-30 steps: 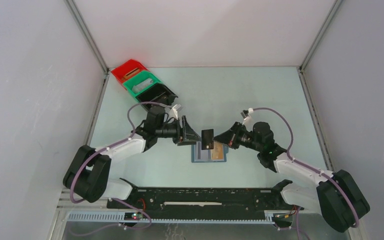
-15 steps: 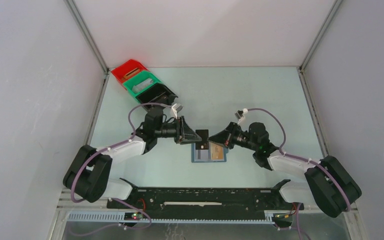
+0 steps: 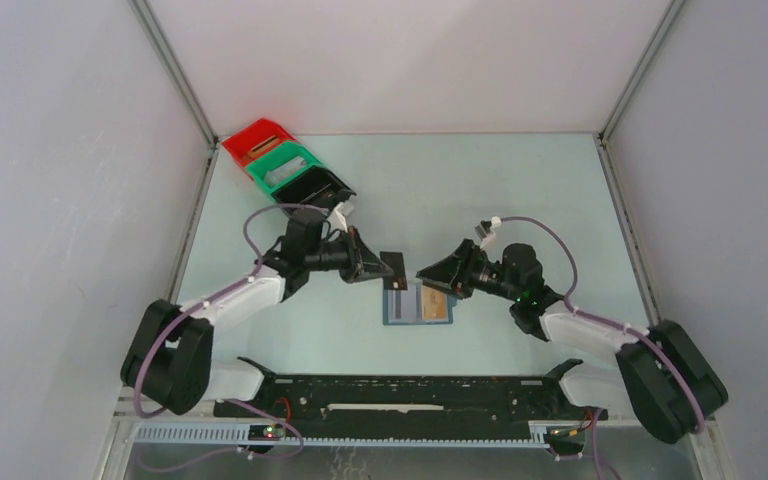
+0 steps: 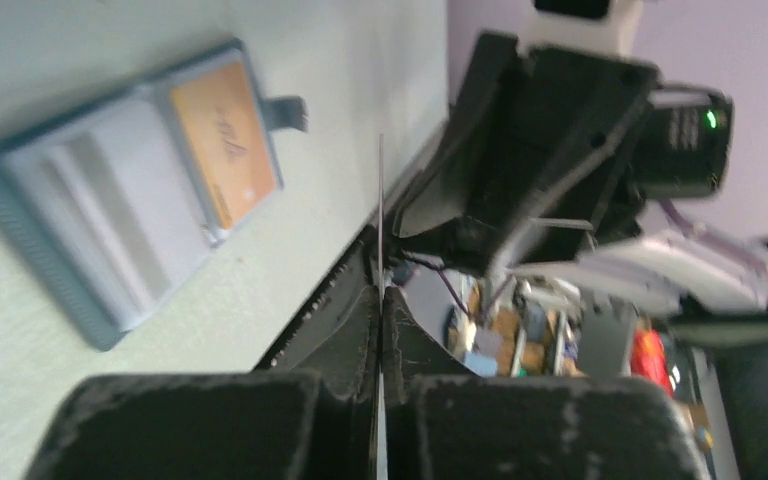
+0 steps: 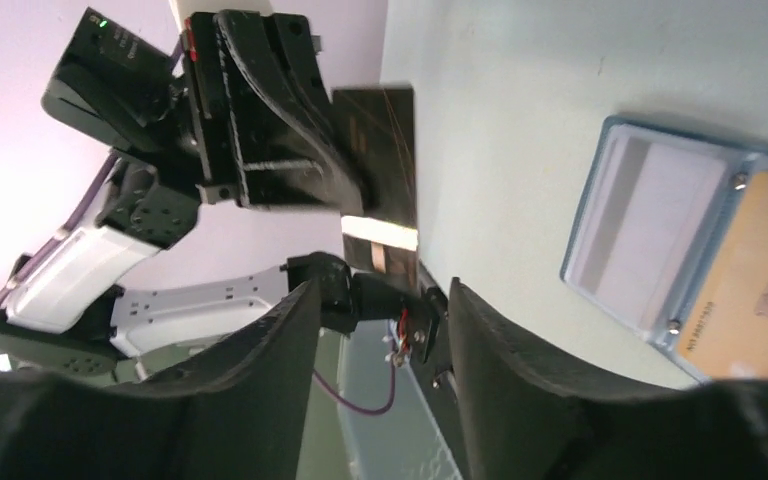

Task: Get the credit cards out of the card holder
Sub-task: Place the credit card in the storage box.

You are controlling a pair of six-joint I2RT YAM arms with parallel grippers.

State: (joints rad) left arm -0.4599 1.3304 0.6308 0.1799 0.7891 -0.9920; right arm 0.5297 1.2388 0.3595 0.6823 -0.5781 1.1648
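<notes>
- My left fingers [image 3: 381, 268] are clenched on one edge of the thin, almost black card [image 3: 393, 270], so it hangs clear above the pale green table [image 3: 520, 190].
- My right fingers [image 3: 430, 272] are spread, empty, near its free edge.
- The blue-teal bifold card holder [image 3: 418, 305] lies open below, tan-orange face [image 3: 438, 303] showing; likely more to pull.

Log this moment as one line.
left pincer: shut on thin dark rectangular card | right pincer: open, empty, facing card | blue bifold wallet: open, flat on table
</notes>
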